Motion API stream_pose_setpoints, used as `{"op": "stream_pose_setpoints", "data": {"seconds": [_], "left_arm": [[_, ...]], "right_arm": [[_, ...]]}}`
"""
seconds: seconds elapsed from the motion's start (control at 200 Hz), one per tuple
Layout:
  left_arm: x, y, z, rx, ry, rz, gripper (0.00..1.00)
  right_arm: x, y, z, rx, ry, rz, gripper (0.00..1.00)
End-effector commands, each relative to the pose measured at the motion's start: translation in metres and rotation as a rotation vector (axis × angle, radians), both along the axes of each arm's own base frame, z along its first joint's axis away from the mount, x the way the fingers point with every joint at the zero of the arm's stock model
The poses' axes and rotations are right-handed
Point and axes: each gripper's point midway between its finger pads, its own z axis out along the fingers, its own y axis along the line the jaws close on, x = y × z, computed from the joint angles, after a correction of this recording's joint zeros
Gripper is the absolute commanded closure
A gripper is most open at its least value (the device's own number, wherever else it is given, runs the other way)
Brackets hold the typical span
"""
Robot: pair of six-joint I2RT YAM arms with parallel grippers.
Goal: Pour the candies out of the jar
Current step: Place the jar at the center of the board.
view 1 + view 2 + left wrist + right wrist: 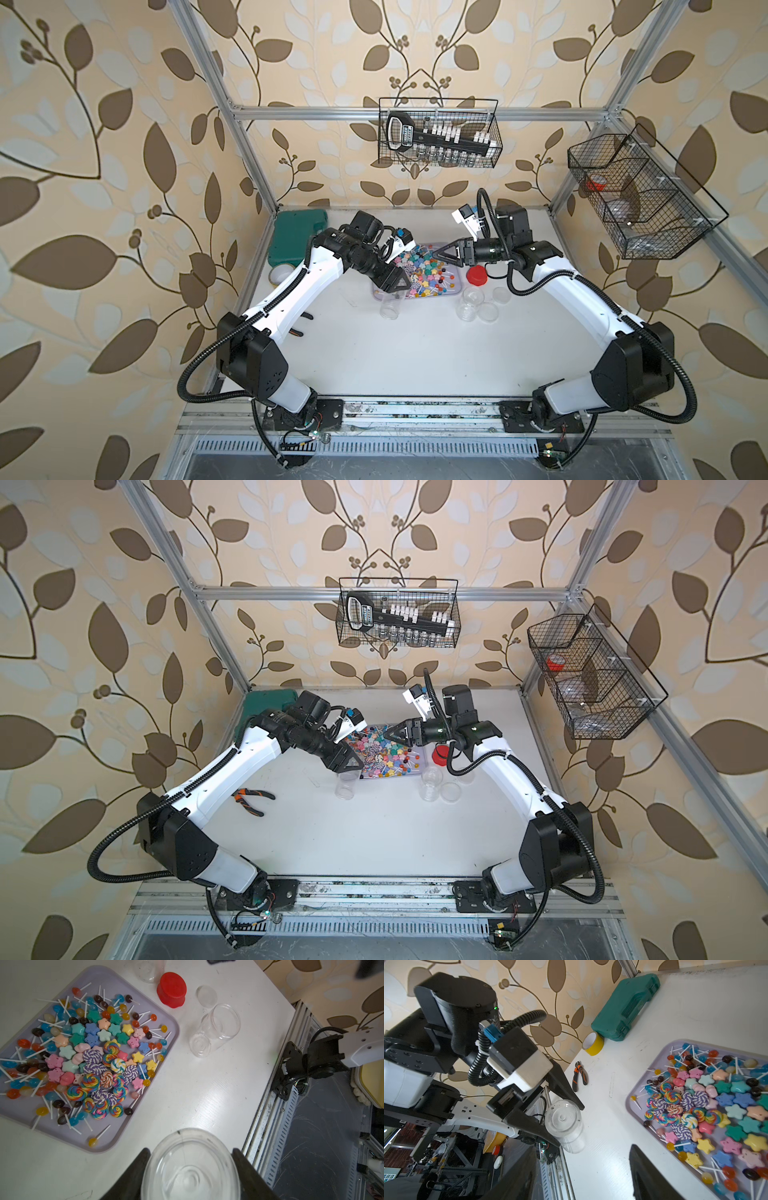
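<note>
A: State of the left gripper [191,1150]?

B: Pinching the clear jar [190,1167] across its body, one black finger on either side. The jar looks empty. It hangs tilted just off the near corner of the lilac tray [20,1112], over the white table [207,1095]. In the right wrist view its base end, with a small nub at the centre, faces the camera. The mouth doesn't touch the table.

A: And the candies [97,1057]?

B: All on the tray, none in the jar. They lie in a loose heap. The pastel stars [105,1035] sit toward the middle. The rainbow and purple-white swirls [90,1082] are bunched next to them. The round lollipops [93,1141] on white sticks are scattered toward the edges.

A: The right gripper [435,252]?

B: Fingers spread wide, nothing between them. In both top views it hovers over the far edge of the tray, tips pointing toward the left arm. It doesn't touch any sweet.

A: Other items?

B: A red lid [172,989] is on the table just beside the tray, on the right arm's side. Near it are a second clear jar [216,1028], lidless and empty, and a clear round lid [206,996]. By the left arm, a green tool case [625,1007] sits at the back corner with a roll of yellow tape [592,1044] just beside it. The orange-handled pliers [579,1076] lie apart from both. A black wire basket [495,124] hangs on the back rail of the frame.
</note>
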Motion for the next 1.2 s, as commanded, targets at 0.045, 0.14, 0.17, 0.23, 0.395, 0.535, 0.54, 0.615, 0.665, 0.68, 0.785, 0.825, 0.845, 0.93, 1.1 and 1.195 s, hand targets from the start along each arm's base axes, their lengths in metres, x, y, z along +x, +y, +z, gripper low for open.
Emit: {"op": "stream_pose_setpoints", "data": {"seconds": [0.045, 0.14, 0.17, 0.23, 0.395, 0.535, 0.54, 0.615, 0.665, 0.68, 0.785, 0.825, 0.845, 0.93, 1.1, 1.195], "left_arm": [[0.012, -0.003, 0.007, -0.063, -0.026, 0.006, 0.42], [0.024, 0.001, 0.008, -0.058, -0.048, 0.05, 0.43], [0.027, 0.003, 0.009, -0.057, -0.055, 0.062, 0.44], [0.035, 0.008, 0.012, -0.059, -0.066, 0.101, 0.46], [0.06, 0.021, 0.021, -0.07, -0.099, 0.225, 0.48], [0.081, 0.03, 0.039, -0.153, -0.128, 0.354, 0.49], [0.082, 0.03, 0.04, -0.156, -0.129, 0.358, 0.49], [0.089, 0.033, 0.052, -0.201, -0.155, 0.418, 0.5], [0.092, 0.034, 0.06, -0.233, -0.166, 0.458, 0.52], [0.093, 0.035, 0.063, -0.244, -0.169, 0.471, 0.52], [0.094, 0.038, 0.083, -0.337, -0.191, 0.538, 0.53], [0.096, 0.038, 0.087, -0.366, -0.188, 0.564, 0.53], [0.096, 0.039, 0.089, -0.379, -0.188, 0.574, 0.53], [0.094, 0.039, 0.098, -0.439, -0.187, 0.601, 0.53], [0.09, 0.041, 0.11, -0.517, -0.17, 0.634, 0.53], [0.088, 0.04, 0.117, -0.555, -0.166, 0.634, 0.53]], "right_arm": [[-0.01, 0.004, -0.016, -0.011, 0.053, 0.018, 0.32], [-0.01, 0.003, -0.022, -0.023, 0.063, 0.005, 0.33], [-0.01, 0.002, -0.024, -0.026, 0.068, -0.002, 0.32], [-0.012, 0.001, -0.027, -0.023, 0.079, -0.005, 0.32], [-0.018, 0.001, -0.025, 0.032, 0.105, -0.025, 0.32], [-0.024, 0.002, -0.025, 0.126, 0.151, -0.048, 0.32], [-0.024, 0.002, -0.026, 0.127, 0.154, -0.049, 0.32], [-0.023, 0.001, -0.03, 0.142, 0.17, -0.07, 0.32], [-0.022, 0.002, -0.031, 0.162, 0.175, -0.079, 0.32], [-0.022, 0.002, -0.031, 0.171, 0.182, -0.082, 0.32], [-0.018, 0.003, -0.025, 0.222, 0.174, -0.099, 0.32], [-0.016, 0.004, -0.025, 0.234, 0.178, -0.103, 0.33], [-0.015, 0.005, -0.025, 0.24, 0.181, -0.103, 0.33], [-0.012, 0.011, -0.024, 0.264, 0.189, -0.095, 0.33], [-0.005, 0.02, -0.018, 0.287, 0.169, -0.081, 0.33], [-0.003, 0.024, -0.013, 0.32, 0.187, -0.07, 0.34]]}}
